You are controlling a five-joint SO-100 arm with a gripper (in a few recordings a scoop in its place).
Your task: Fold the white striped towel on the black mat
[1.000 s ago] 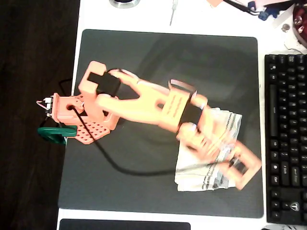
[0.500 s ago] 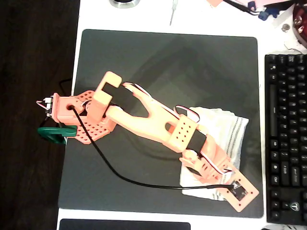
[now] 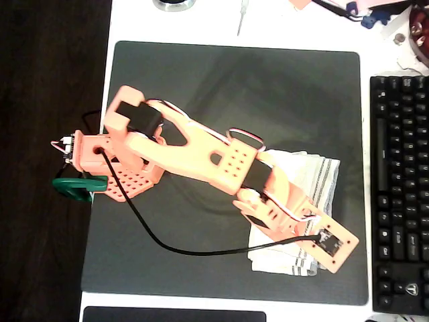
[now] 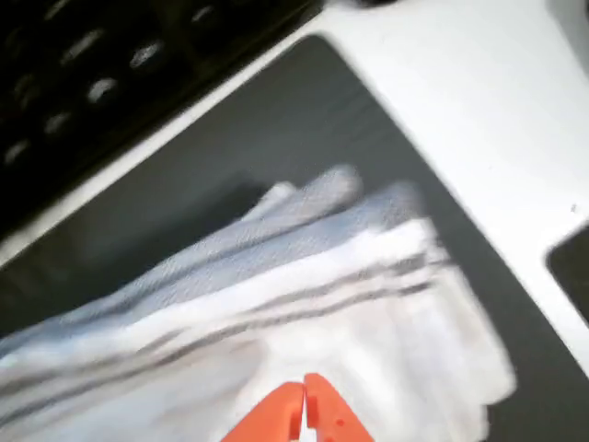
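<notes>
Overhead view: orange arm (image 3: pixel 194 151) starts at left edge of mat (image 3: pixel 201 74), reaches right over towel (image 3: pixel 315 178). Towel lies folded, bunched, on right part of mat, near keyboard (image 3: pixel 399 194). Black cable (image 3: pixel 167 245) runs under arm. Wrist view blurry: gripper (image 4: pixel 304 410) tips pressed together, nothing between them, just above towel. Stripes run across cloth.
</notes>
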